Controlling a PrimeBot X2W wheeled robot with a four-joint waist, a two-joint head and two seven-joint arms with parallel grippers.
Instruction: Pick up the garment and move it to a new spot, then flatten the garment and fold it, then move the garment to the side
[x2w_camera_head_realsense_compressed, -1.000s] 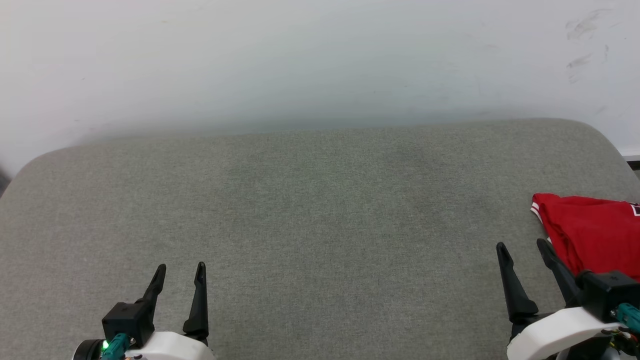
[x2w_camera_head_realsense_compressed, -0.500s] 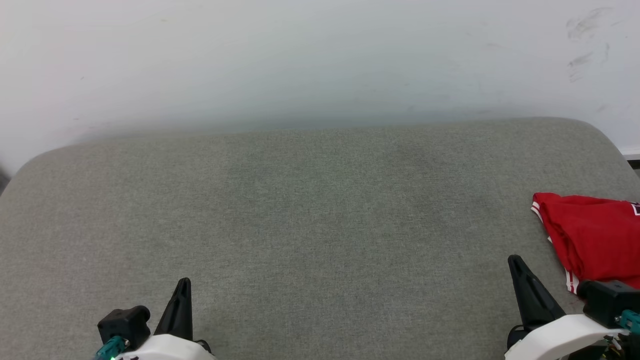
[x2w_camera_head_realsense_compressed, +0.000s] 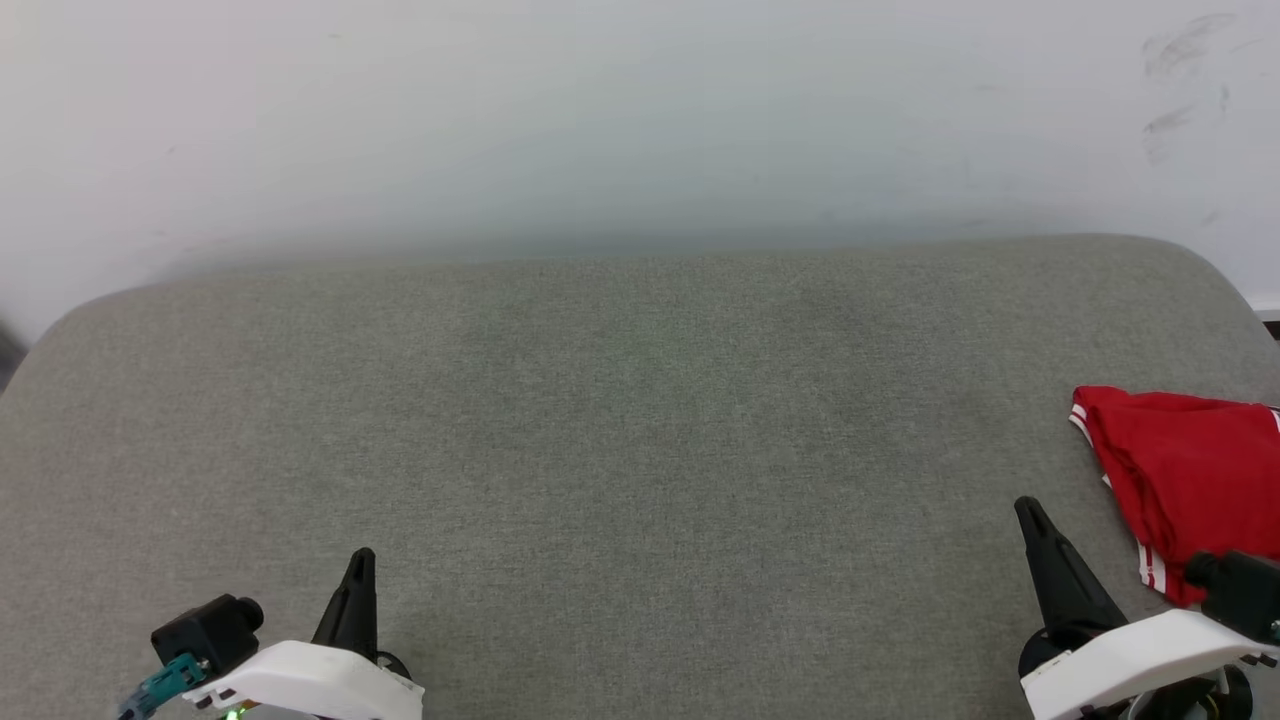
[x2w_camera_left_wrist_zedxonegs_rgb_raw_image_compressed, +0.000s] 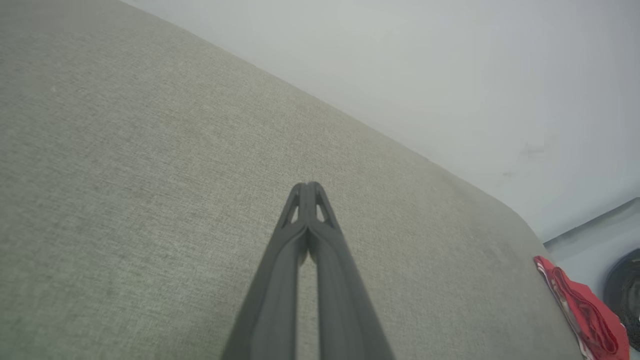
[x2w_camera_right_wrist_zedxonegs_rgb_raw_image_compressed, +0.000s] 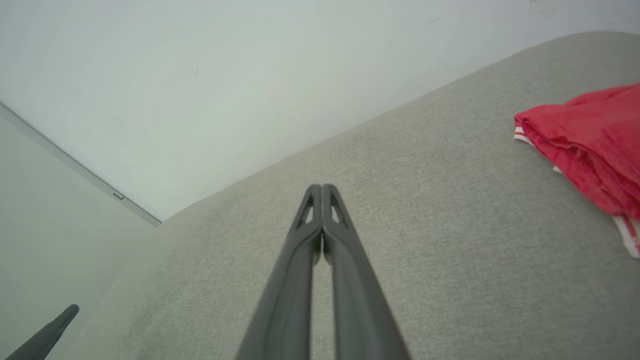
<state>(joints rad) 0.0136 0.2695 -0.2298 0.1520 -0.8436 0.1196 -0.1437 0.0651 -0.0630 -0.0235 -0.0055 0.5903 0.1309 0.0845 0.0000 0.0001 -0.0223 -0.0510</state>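
**Left gripper** (x2w_camera_head_realsense_compressed: 361, 556): clenched. In the left wrist view the two fingers press together from mid-length to the tips. Nothing is between them. The tips point across bare fabric at the near left of the cushion (x2w_camera_head_realsense_compressed: 640, 420). In the head view the white wrist housing lies directly below the fingers, at the lower edge.

**Right gripper** (x2w_camera_head_realsense_compressed: 1026, 506): clenched. In the right wrist view its fingers meet at the tips in the same way, with nothing grasped. It stands at the near right of the cushion, with its fingers angled up and slightly left in the head view.

**Garment** (x2w_camera_head_realsense_compressed: 1190, 470): lies on the cushion just beside the right gripper, on that gripper's right and apart from the fingers. In the head view a black block on the right wrist overlaps the garment's near corner. Whether they touch cannot be told. The garment is a red, folded bundle at the right end of the cushion, cut off by the right border of the head view. Red-white striped trim shows along its left edge and at its near corner. It is well apart from the left gripper.

**Cushion**: grey woven fabric with rounded far corners. Its far edge runs along a pale wall (x2w_camera_head_realsense_compressed: 640, 120), which bears dark scuff marks at the upper right. In the left wrist view a strip of grey floor (x2w_camera_left_wrist_zedxonegs_rgb_raw_image_compressed: 590, 225) shows past the cushion's right end.
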